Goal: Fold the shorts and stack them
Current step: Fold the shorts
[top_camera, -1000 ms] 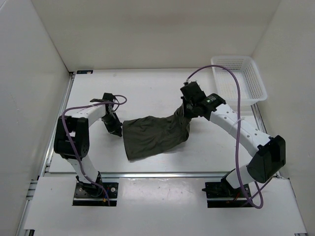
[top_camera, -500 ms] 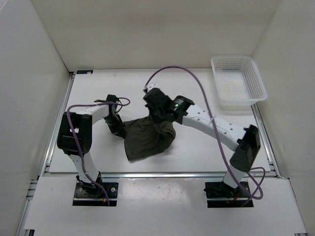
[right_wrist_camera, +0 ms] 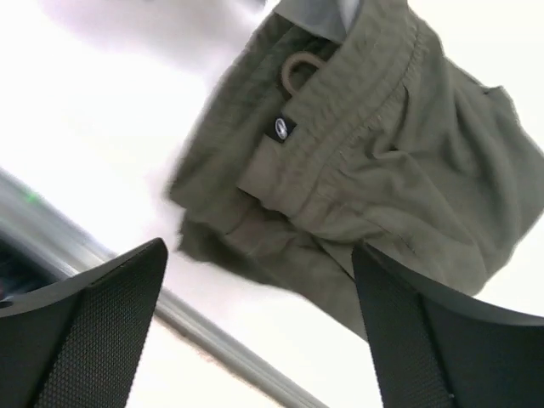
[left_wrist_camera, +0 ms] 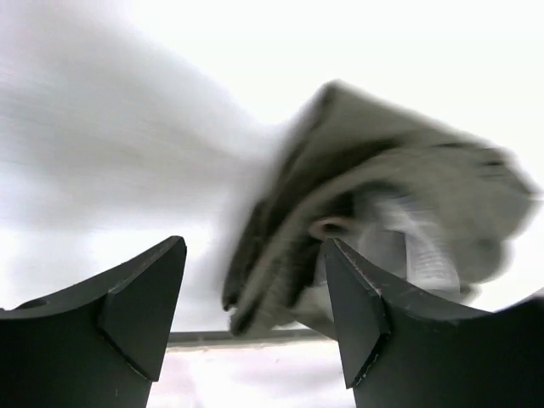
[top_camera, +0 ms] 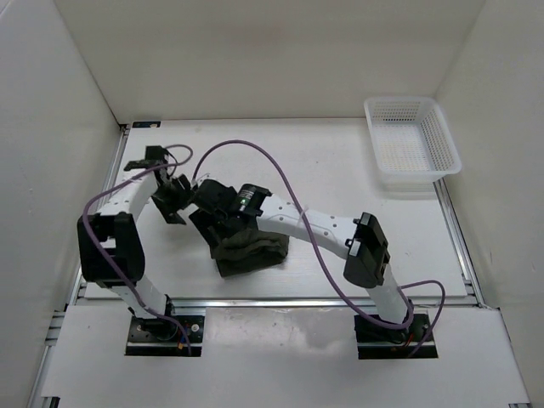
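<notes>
White walls box in my white table. The shorts lie on it left of centre, toward the near edge, bunched into a thick folded heap. Through the right wrist camera I see their gathered waistband on top, with a small dark label beside a drawstring loop. My right gripper hangs just over the heap's left end, jaws spread wide and holding nothing. My left gripper sits just left of it, off the cloth, jaws likewise apart and empty; its view is blurred. A white basket stands well apart at the far right corner.
</notes>
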Controlling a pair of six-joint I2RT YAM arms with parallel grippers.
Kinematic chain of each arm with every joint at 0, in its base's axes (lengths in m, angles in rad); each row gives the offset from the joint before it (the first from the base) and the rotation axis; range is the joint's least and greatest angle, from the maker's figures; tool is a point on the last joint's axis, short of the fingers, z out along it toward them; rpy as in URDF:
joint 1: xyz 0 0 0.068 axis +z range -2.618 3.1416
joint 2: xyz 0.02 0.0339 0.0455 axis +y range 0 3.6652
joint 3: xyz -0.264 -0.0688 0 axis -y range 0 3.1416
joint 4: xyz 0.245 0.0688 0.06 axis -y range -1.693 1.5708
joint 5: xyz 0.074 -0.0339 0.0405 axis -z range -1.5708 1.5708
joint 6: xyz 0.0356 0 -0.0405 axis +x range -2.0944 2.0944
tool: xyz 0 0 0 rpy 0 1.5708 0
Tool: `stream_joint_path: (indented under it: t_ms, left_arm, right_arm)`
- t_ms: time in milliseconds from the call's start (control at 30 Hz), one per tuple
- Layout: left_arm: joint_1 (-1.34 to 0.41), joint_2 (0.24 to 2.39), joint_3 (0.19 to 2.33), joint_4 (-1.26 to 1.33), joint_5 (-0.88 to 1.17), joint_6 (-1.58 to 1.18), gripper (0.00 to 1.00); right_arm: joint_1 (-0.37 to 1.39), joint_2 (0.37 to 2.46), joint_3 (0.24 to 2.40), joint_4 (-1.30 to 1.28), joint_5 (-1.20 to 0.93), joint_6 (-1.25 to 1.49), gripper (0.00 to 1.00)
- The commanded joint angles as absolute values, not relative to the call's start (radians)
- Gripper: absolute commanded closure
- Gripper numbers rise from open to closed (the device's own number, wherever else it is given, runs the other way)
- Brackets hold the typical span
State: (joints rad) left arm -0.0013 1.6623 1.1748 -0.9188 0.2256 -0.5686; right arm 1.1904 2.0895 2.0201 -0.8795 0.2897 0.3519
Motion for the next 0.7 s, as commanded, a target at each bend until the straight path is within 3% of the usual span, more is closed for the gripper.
stream_joint_path:
  t_ms: [0,100,133,167,267,300,367,467,500,533,600,667]
  left_arm:
    - [0.034,1.539,1.302,-0.995,0.213,-0.526,0.22]
    - [0.034,1.514,1.325,-1.019,0.204,-0.526,0.27]
    - [0.034,1.514,1.325,-1.019,0.215,-0.526,0.33]
    - [0.034,1.500,1.325,-1.019,0.215,-0.526,0.36]
    - [0.000,1.467,1.295,-1.019,0.224,-0.526,0.47]
    - [-0.023,1.454,1.266,-1.019,0.239,-0.526,0.47]
    - [-0.049,1.436,1.229,-0.993,0.294,-0.526,0.47]
    - [-0.124,1.440,1.174,-0.956,0.316,-0.526,0.31]
    - [-0.162,1.440,1.164,-0.945,0.316,-0.537,0.28]
    - [-0.182,1.456,1.154,-0.933,0.316,-0.537,0.16]
    - [-0.216,1.492,1.154,-0.919,0.305,-0.551,0.04]
    - [-0.236,1.534,1.163,-0.908,0.295,-0.560,0.01]
  right_arm:
    - [1.212,2.017,2.065,-0.885,0.307,0.376,0.05]
    - [1.212,1.915,1.973,-0.853,0.379,0.400,0.08]
    - [1.203,1.884,1.895,-0.838,0.397,0.413,0.13]
    - [1.203,1.852,1.853,-0.824,0.411,0.413,0.25]
    - [1.149,1.735,1.694,-0.790,0.408,0.471,0.49]
    - [1.111,1.682,1.653,-0.781,0.397,0.485,0.63]
    - [1.066,1.607,1.570,-0.766,0.361,0.512,0.73]
    - [0.982,1.554,1.418,-0.720,0.244,0.532,0.68]
    - [0.951,1.545,1.395,-0.719,0.217,0.532,0.55]
    - [0.937,1.545,1.356,-0.719,0.192,0.541,0.50]
    - [0.905,1.534,1.322,-0.707,0.125,0.552,0.36]
    - [0.867,1.523,1.275,-0.669,0.063,0.563,0.31]
